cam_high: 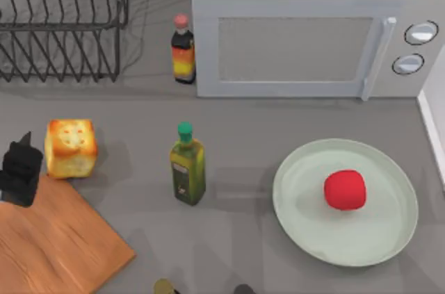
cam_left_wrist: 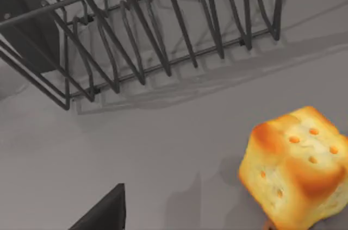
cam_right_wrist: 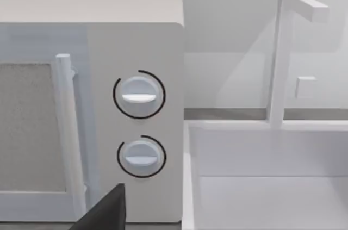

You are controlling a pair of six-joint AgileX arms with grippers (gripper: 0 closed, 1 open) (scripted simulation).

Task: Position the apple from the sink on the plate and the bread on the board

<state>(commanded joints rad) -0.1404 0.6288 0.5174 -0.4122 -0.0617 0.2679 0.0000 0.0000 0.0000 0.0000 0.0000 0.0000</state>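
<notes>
Our left gripper (cam_high: 21, 169) sits beside the spotted bread (cam_high: 70, 147); finger state indeterminate. A green-capped oil bottle (cam_high: 188, 167) separates bread from the plate (cam_high: 389, 238) holding the apple (cam_high: 345, 190).

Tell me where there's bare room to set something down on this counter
Bare counter lies between the oil bottle and the plate, and in front of the microwave. The board is mostly bare. It's crowded at the left gripper, beside the bread.

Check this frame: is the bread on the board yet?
No. The bread sits on the grey counter just past the board's far corner. The left gripper is beside it.
</notes>
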